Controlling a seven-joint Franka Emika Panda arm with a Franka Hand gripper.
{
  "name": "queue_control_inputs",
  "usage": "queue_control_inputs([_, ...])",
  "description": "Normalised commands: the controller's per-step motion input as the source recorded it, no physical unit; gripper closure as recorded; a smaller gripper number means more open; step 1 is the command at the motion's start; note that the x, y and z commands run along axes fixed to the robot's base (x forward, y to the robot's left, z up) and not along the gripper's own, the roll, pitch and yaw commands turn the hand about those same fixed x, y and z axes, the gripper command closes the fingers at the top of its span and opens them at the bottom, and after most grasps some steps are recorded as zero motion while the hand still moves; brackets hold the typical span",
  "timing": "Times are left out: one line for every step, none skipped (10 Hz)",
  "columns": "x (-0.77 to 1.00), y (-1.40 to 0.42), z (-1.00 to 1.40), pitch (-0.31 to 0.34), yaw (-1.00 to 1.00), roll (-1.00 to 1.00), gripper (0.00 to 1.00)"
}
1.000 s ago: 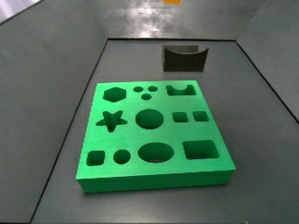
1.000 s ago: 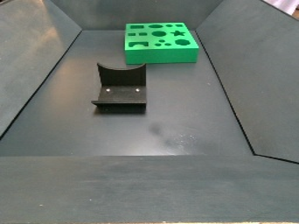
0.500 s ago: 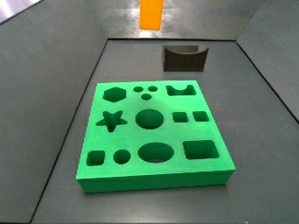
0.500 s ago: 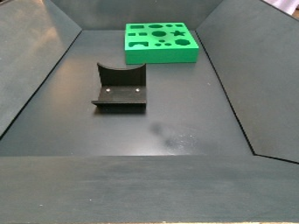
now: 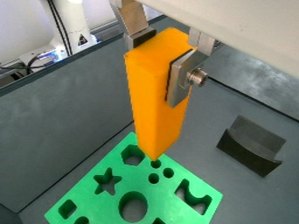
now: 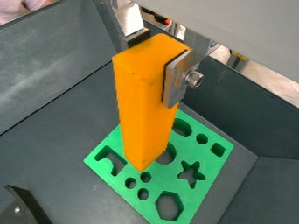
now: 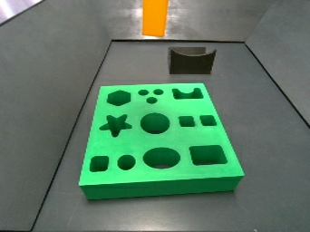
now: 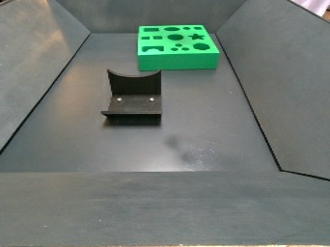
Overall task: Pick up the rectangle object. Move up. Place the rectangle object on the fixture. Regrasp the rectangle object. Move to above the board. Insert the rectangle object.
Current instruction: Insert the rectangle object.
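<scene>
A dark grey floor [image 8: 194, 145] with sloping walls is carrying the board [image 7: 158, 136] and the fixture [image 8: 133, 99], which are standing well apart. In both wrist views the gripper [image 5: 163, 54] is hanging above the board, its fingers [image 5: 181, 77] clamping the rectangle object [image 5: 155, 96] upright, lower end pointing down at the green cut-outs. In a side view only the orange block's lower end [image 7: 157, 18] is showing.
</scene>
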Motion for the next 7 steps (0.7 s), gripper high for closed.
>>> queue_control_inputs([0.0, 0.0, -0.18, 0.0, -1.0, 0.03, 1.0])
queue_control_inputs([0.0, 0.0, -0.18, 0.0, -1.0, 0.03, 1.0])
queue_control_inputs([0.0, 0.0, -0.19, 0.0, -1.0, 0.01, 1.0])
queue_control_inputs([0.0, 0.0, -0.21, 0.0, -1.0, 0.0, 1.0])
queue_control_inputs([0.0, 0.0, -0.23, 0.0, -1.0, 0.0, 1.0])
queue_control_inputs([0.0, 0.0, -0.25, 0.0, -1.0, 0.0, 1.0])
queue_control_inputs([0.0, 0.0, -0.27, -0.009, -1.0, 0.0, 1.0])
